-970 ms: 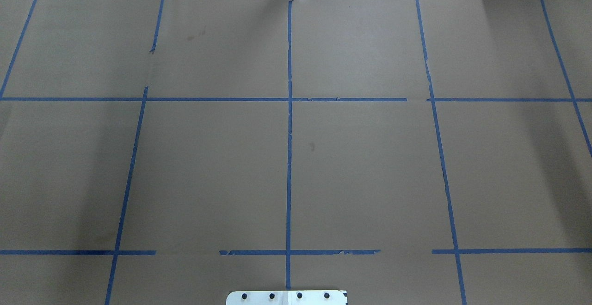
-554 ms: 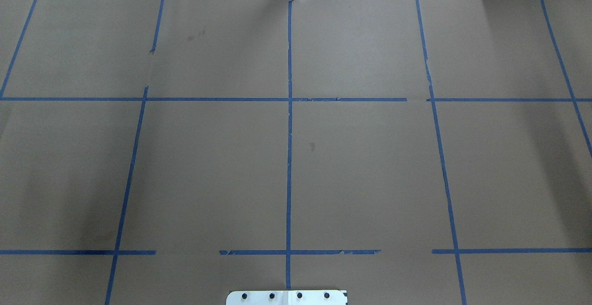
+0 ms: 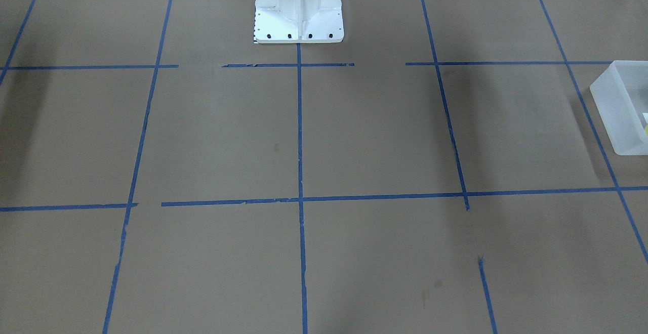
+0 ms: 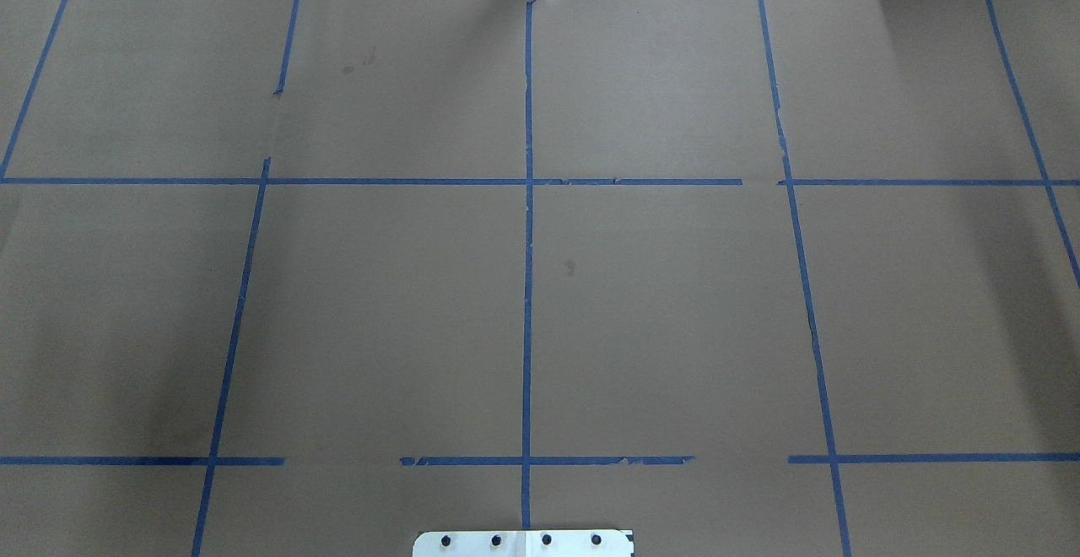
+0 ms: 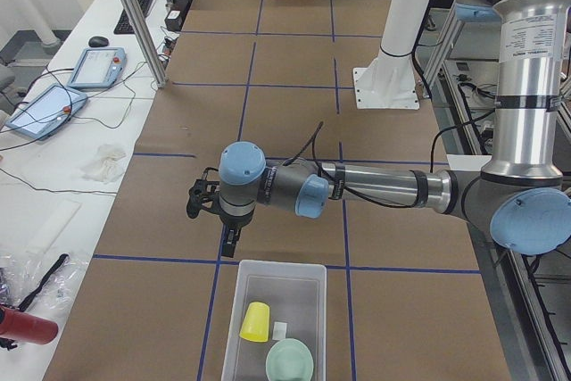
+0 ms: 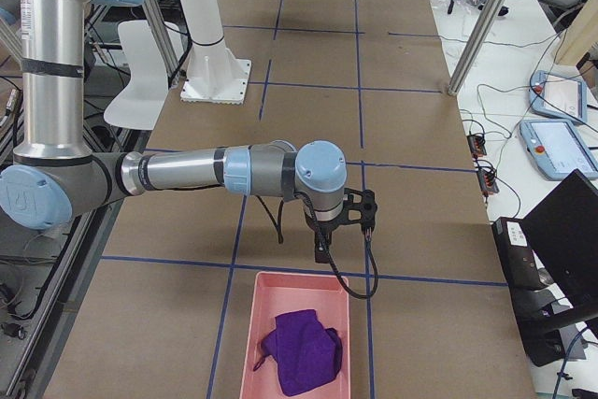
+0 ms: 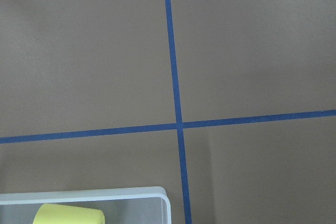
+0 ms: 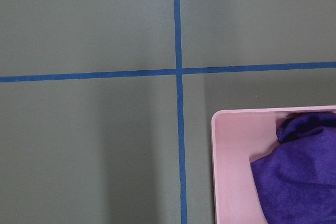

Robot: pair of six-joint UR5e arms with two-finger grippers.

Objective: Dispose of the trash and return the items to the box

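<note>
The frosted white box point(image 5: 308, 285) stands at the table's left end. The yellow cup point(image 5: 255, 321) and the mint-green bowl point(image 5: 290, 361) are inside it, with a small white scrap between them. The box's edge also shows in the front view point(image 3: 615, 106), and its corner point(image 7: 131, 195) and the cup point(image 7: 68, 215) show in the left wrist view. My left gripper point(image 5: 230, 240) hangs just beyond the box's far end, above the table. My right gripper point(image 6: 321, 251) hangs just short of a pink bin. I cannot tell whether either gripper is open or shut.
The pink bin point(image 6: 264, 298) at the table's right end holds a purple cloth point(image 6: 301, 350); both show in the right wrist view point(image 8: 231, 129). The white robot base point(image 3: 298, 15) stands at the middle of the near edge. Brown paper with blue tape lines covers the table point(image 4: 675, 304).
</note>
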